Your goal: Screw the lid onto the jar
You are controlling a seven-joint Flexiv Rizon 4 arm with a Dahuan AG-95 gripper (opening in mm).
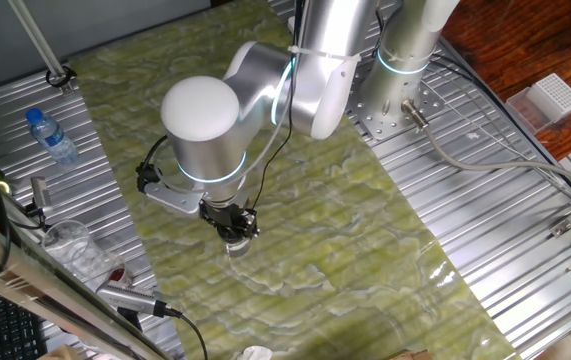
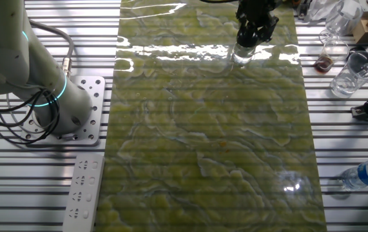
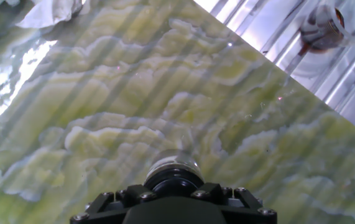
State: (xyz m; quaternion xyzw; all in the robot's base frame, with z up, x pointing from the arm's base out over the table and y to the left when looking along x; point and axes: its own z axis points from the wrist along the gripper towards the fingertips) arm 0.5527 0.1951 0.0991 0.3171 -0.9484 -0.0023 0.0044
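Observation:
The small clear glass jar (image 1: 235,246) stands upright on the green marbled mat (image 1: 345,230), near the mat's left side in one fixed view. It also shows in the other fixed view (image 2: 242,55) and in the hand view (image 3: 173,163). The black lid (image 3: 173,180) sits on the jar's mouth, between my fingers. My gripper (image 1: 232,224) points straight down over the jar and is closed around the lid. It also shows in the other fixed view (image 2: 253,33). My fingers partly hide the lid in both fixed views.
A blue-capped water bottle (image 1: 51,136) lies on the slatted table, left of the mat. A clear plastic cup (image 1: 71,246) and a small cup with brown residue (image 3: 324,25) stand nearby. A second arm's base (image 1: 405,60) is at the back. A power strip (image 2: 84,190) lies beside the mat.

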